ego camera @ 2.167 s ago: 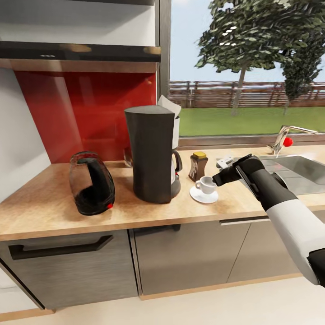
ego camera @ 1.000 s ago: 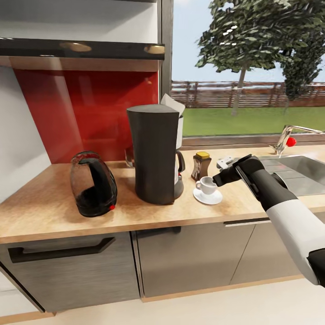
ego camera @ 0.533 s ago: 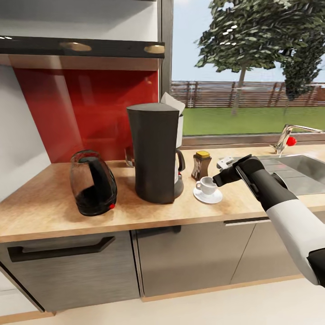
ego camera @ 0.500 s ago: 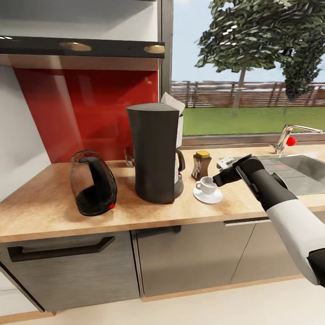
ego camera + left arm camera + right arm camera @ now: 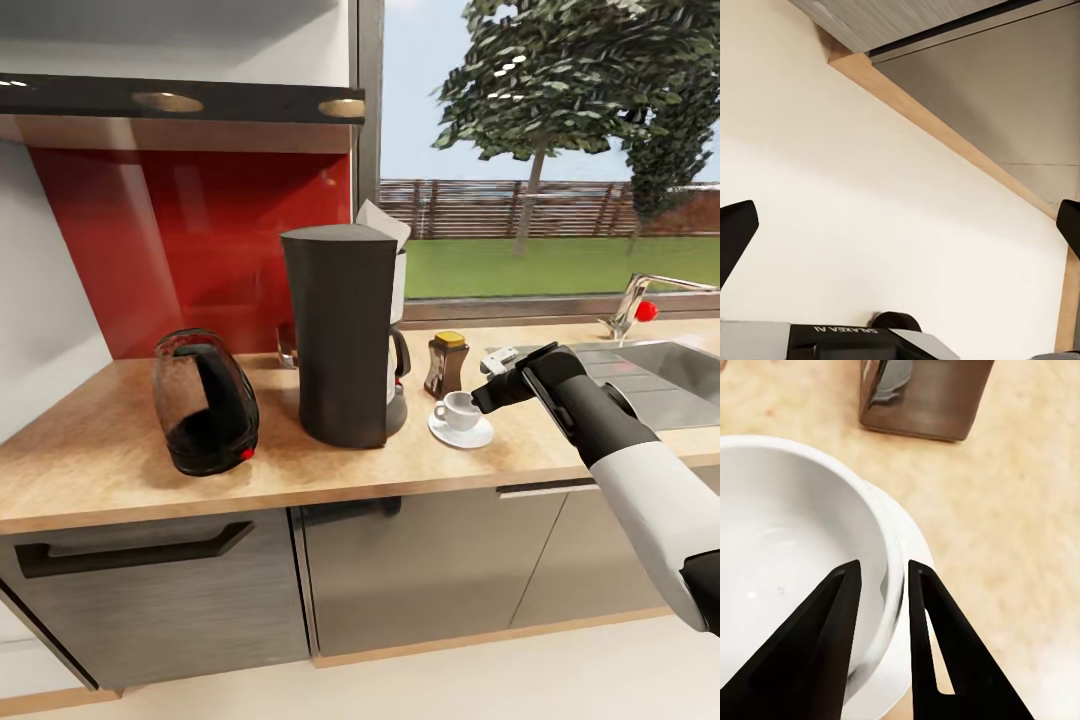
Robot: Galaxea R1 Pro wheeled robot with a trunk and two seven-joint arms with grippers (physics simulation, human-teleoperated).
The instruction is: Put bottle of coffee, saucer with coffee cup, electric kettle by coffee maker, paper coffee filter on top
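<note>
On the counter (image 5: 100, 470), the right gripper (image 5: 881, 607) pinches the rim of the cup (image 5: 459, 409), one finger inside the bowl and one outside. The cup sits on the saucer (image 5: 462, 433), near the front edge, just beside the coffee maker (image 5: 338, 335) (a filter (image 5: 384, 226) pokes out of its top). The bottle (image 5: 445, 365) stands just behind the saucer. The kettle (image 5: 205, 402) stands on the maker's other side. The left gripper (image 5: 900, 225) hangs spread wide over the floor (image 5: 870, 187).

I see bright, even daylight from the window (image 5: 540, 150); soft shadows lie under the coffee maker (image 5: 343, 335); the backsplash (image 5: 190, 250) shows glare; my right wrist view is blurry.
</note>
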